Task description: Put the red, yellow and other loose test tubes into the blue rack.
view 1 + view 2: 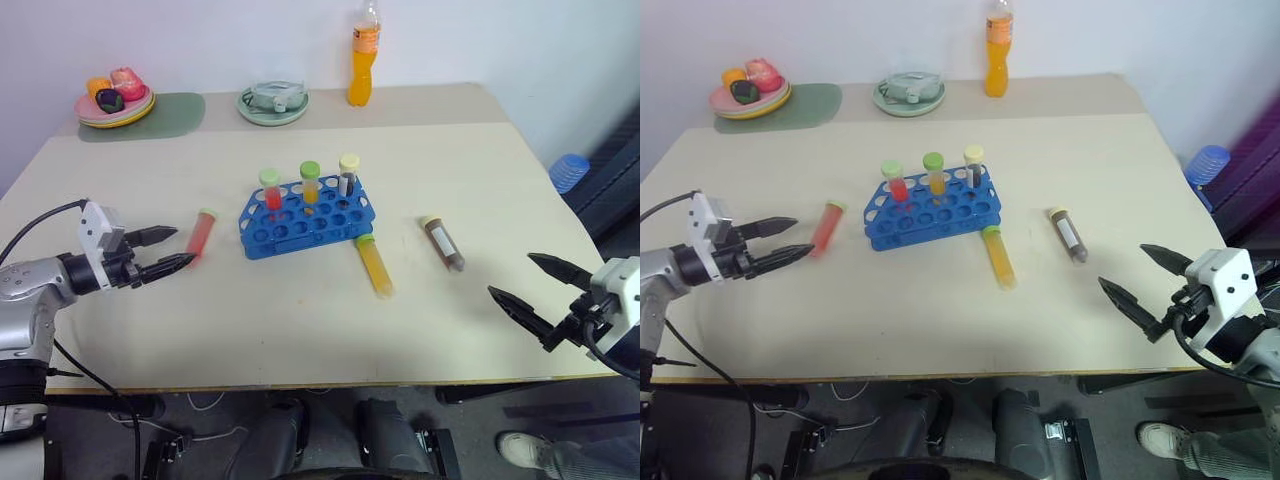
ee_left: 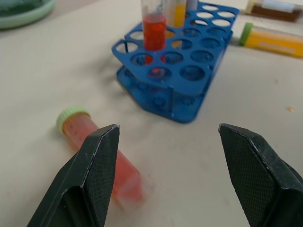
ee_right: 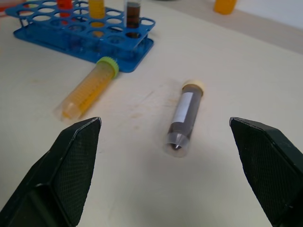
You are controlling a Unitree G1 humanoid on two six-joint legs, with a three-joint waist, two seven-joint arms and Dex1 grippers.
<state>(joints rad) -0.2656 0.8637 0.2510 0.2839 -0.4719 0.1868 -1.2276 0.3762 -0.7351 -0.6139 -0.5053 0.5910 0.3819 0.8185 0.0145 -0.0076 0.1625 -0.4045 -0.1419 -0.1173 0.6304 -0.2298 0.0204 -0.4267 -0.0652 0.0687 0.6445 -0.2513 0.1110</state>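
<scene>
The blue rack (image 1: 306,216) stands mid-table with three capped tubes upright in its back row. A loose red tube (image 1: 201,232) lies flat to its left, a loose yellow tube (image 1: 376,265) lies at its front right corner, and a loose brown tube (image 1: 443,243) lies further right. My left gripper (image 1: 165,250) is open, its fingertips just left of the red tube and holding nothing. My right gripper (image 1: 532,282) hangs open near the table's front right edge, well short of the brown tube. In the left wrist view the red tube (image 2: 99,156) lies beside one finger (image 2: 90,175).
At the back stand a tall orange drink bottle (image 1: 364,58), a pale green dish (image 1: 273,103) and a plate of toy food (image 1: 114,100) on a green mat. A blue object (image 1: 568,171) sits beyond the table's right edge.
</scene>
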